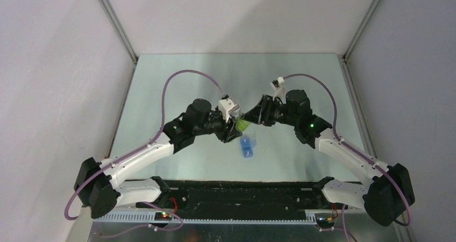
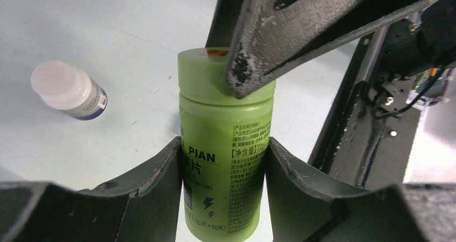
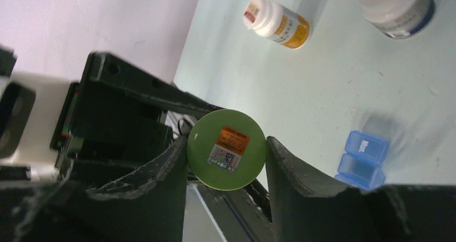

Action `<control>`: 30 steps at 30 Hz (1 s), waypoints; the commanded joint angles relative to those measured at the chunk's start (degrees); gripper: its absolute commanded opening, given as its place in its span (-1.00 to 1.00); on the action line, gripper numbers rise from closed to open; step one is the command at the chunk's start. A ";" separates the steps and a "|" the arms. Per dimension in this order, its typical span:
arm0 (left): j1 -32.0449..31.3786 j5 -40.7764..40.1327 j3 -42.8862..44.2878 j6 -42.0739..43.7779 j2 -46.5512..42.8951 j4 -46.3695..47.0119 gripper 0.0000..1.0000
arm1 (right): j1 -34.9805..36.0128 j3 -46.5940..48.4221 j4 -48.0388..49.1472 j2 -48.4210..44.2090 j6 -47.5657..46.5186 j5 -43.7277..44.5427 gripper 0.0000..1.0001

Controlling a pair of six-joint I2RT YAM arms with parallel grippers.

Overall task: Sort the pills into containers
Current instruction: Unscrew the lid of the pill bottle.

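Observation:
A green round bottle (image 1: pixel 242 125) is held off the table between the two arms. My left gripper (image 2: pixel 223 143) is shut on its labelled body (image 2: pixel 226 118), both fingers pressed against the sides. My right gripper (image 3: pixel 226 145) comes in end-on, and its two fingers touch opposite edges of the green cap (image 3: pixel 226 161), which bears an orange sticker. One right finger (image 2: pixel 301 32) shows across the cap in the left wrist view. The containers are the compartments of a small blue pill box (image 1: pixel 247 146) (image 3: pixel 362 161) lying on the table just below the bottle. No pills are in view.
A white-capped bottle (image 2: pixel 68 90) stands on the table left of the green one. In the right wrist view a white bottle with an orange label (image 3: pixel 277 22) and a wider white-capped bottle (image 3: pixel 399 4) stand farther off. Grey walls enclose the table.

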 commanded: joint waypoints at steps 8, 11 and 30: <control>1.52 10.09 5.38 -4.35 -1.69 5.81 -1.00 | -11.92 0.48 4.99 -2.23 -23.31 -24.23 0.75; 1.76 9.01 7.91 -2.26 -0.84 3.60 -1.00 | -13.29 0.52 6.04 -4.09 -15.93 -13.43 0.98; 1.75 6.80 11.03 0.27 3.07 0.82 -1.00 | 2.25 0.96 3.41 -5.63 6.32 15.92 0.40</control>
